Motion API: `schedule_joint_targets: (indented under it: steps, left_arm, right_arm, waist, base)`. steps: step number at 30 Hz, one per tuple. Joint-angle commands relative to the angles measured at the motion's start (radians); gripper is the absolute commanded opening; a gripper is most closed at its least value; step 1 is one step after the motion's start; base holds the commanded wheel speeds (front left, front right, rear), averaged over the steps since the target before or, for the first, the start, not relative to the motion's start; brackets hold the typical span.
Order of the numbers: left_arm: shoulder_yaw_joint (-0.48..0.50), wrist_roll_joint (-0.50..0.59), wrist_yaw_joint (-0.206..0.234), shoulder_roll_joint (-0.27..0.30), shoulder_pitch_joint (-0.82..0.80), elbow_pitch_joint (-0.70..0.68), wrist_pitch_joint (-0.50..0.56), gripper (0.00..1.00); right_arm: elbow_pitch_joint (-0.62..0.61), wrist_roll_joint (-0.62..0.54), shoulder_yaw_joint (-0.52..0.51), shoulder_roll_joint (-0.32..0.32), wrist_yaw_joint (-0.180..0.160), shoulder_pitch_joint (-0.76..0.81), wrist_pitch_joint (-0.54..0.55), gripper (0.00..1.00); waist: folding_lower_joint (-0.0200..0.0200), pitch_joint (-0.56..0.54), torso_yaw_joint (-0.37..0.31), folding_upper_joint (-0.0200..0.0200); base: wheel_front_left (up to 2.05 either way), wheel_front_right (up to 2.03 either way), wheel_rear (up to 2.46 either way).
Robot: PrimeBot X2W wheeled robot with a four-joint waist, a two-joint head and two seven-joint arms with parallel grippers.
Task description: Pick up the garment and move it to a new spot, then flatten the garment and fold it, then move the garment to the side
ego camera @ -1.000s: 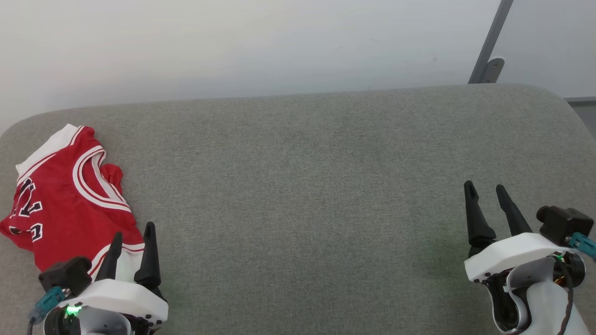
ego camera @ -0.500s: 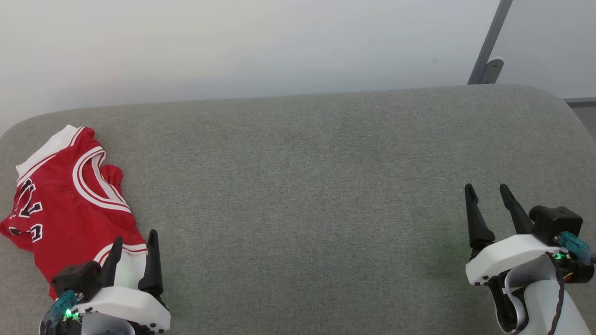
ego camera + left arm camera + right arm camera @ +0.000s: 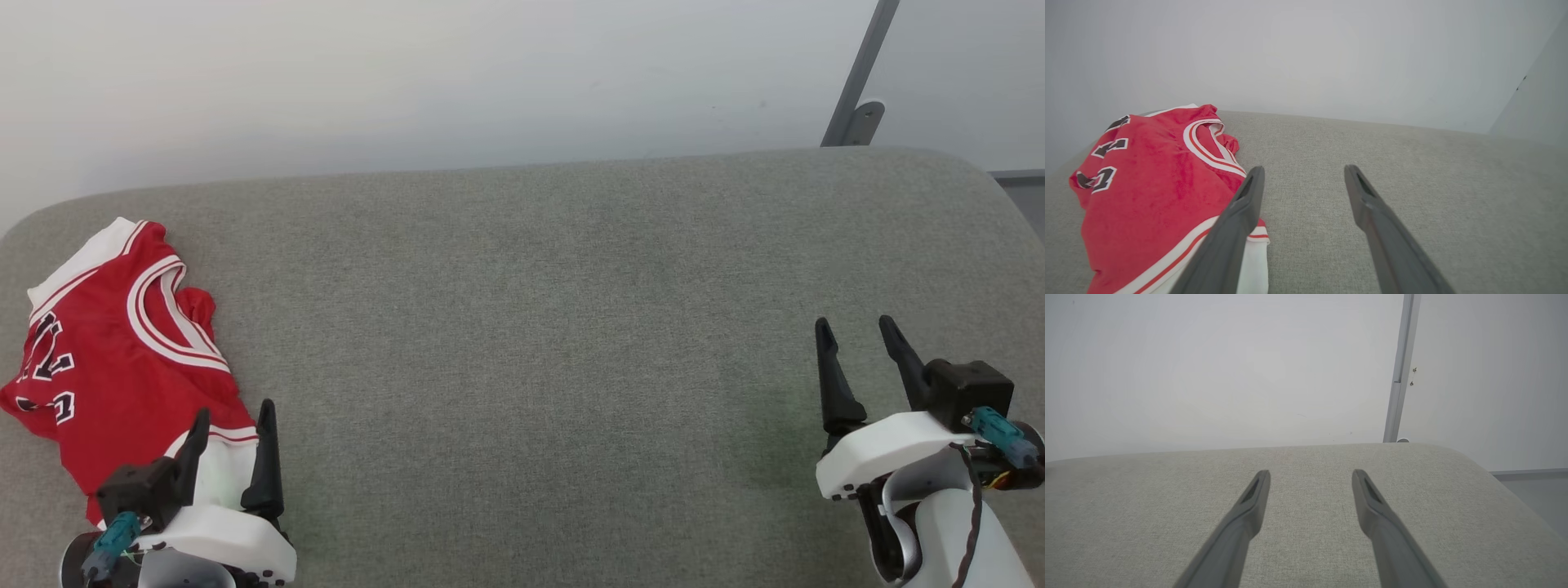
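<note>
Shows one garment (image 3: 106, 367) crumpled at the bench's (image 3: 531, 327) left end, near white corner between the left gripper's (image 3: 234, 408) two spread fingers, and the right gripper (image 3: 852, 322), likewise spread and empty, near the right end.

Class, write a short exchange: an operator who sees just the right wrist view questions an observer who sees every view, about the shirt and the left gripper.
Operator: Where does the shirt lie?
Observer: The small red jersey shirt with white trim lies crumpled at the left end of the grey fabric cushion.
Operator: Does the left gripper hold it?
Observer: No. The left gripper is open, with one finger in front of the shirt's near white edge and the other in front of bare cushion.
</note>
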Motion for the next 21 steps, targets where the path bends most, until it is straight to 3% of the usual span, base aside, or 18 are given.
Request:
schedule_joint_targets:
  steps: [1, 12, 21]
  left_arm:
    - [0.007, 0.025, -0.007, 0.0, -0.01, -0.008, -0.011, 1.0]
    - [0.023, 0.116, -0.025, -0.013, -0.012, 0.006, -0.034, 1.0]
    - [0.055, 0.163, -0.025, -0.035, -0.01, 0.025, -0.049, 1.0]
  right_arm:
    - [-0.009, -0.029, -0.004, -0.002, 0.0, -0.015, -0.013, 1.0]
    - [-0.016, -0.088, -0.053, 0.012, 0.0, 0.001, -0.034, 1.0]
    - [-0.027, -0.134, -0.035, 0.029, 0.0, 0.021, -0.049, 1.0]
  waist:
    - [0.0, 0.001, 0.001, 0.0]
    - [0.0, 0.002, 0.023, 0.0]
    - [0.0, 0.001, 0.136, 0.0]
  base:
    - [0.0, 0.0, 0.0]
    - [0.0, 0.0, 0.0]
    - [0.0, 0.0, 0.0]
